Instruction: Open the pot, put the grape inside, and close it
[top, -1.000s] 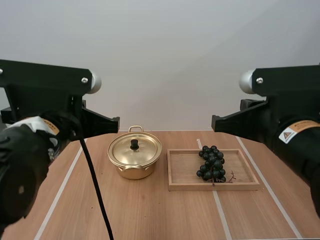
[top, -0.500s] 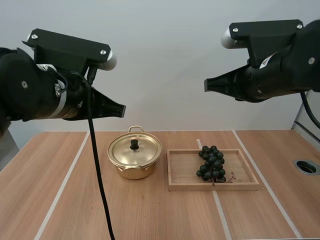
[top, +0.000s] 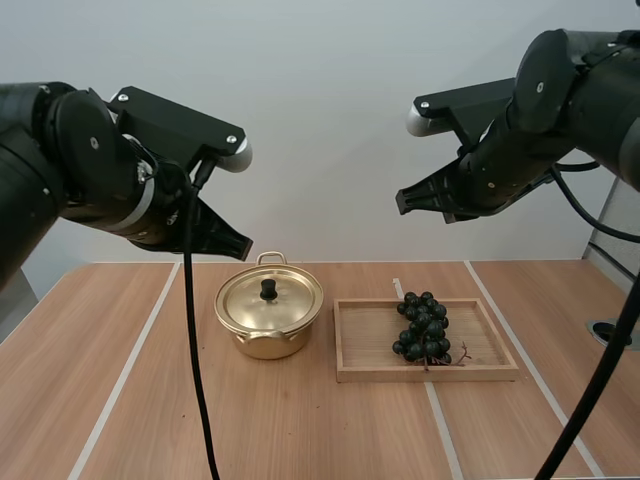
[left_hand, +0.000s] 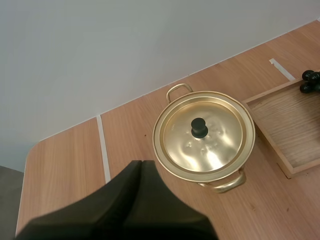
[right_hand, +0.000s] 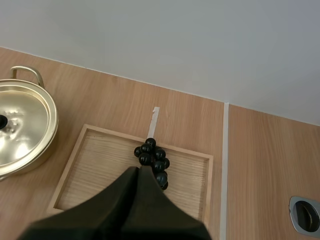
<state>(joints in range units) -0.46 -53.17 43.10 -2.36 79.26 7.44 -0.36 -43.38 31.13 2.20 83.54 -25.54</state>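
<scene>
A golden pot stands on the table with its lid on, black knob at the centre. Right of it, a bunch of dark grapes lies in a wooden tray. My left gripper hangs shut, high above the table just left of the pot. My right gripper hangs shut, high over the tray. In the left wrist view the shut gripper points near the lid. In the right wrist view the shut gripper points at the grapes.
White tape lines run across the wooden table on both sides of the pot and the tray. A round metal-rimmed hole sits near the table's right edge, also seen as the hole in the right wrist view.
Both arms have swung forward and away from the camera, and their shut grippers now tilt down over the table. The pot, tray and grapes have not moved.
</scene>
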